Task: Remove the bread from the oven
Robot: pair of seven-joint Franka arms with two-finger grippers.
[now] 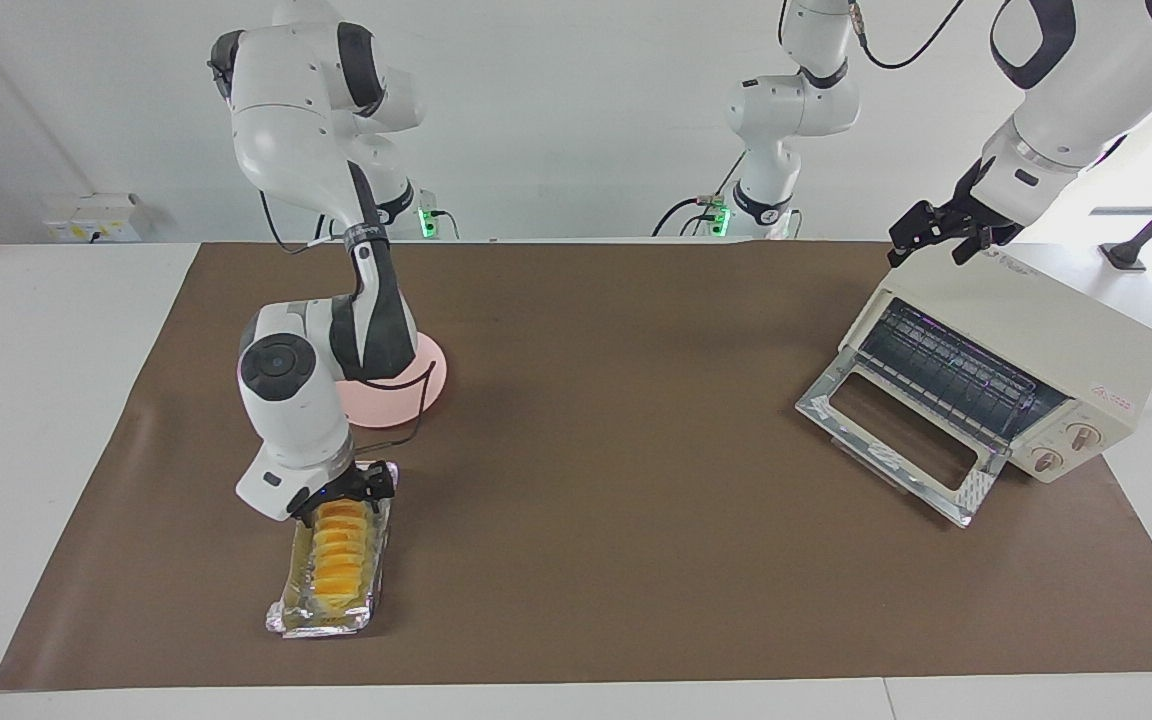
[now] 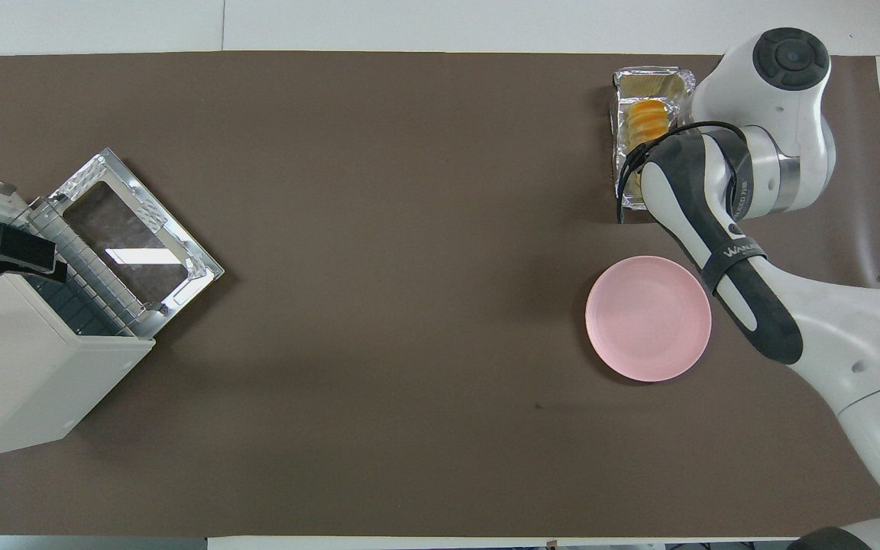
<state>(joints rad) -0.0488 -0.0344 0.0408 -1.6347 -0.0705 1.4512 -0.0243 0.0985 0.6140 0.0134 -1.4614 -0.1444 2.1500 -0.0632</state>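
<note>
The bread (image 1: 341, 550) lies in a crinkled foil tray (image 1: 288, 612) on the brown mat, farther from the robots than the pink plate (image 1: 428, 385). My right gripper (image 1: 348, 497) is low at the end of the bread nearer the robots, over the tray. Overhead, the bread (image 2: 648, 118) shows partly under the right arm. The cream oven (image 1: 1056, 330) stands at the left arm's end with its door (image 1: 896, 440) dropped open; only the bare wire rack shows inside. My left gripper (image 1: 934, 245) hangs open and empty over the oven's top.
The pink plate (image 2: 648, 317) is bare. The foil tray (image 2: 654, 79) sits close to the mat's edge farthest from the robots. The oven (image 2: 20, 367) sits angled, its open door (image 2: 134, 244) sticking out toward the table's middle.
</note>
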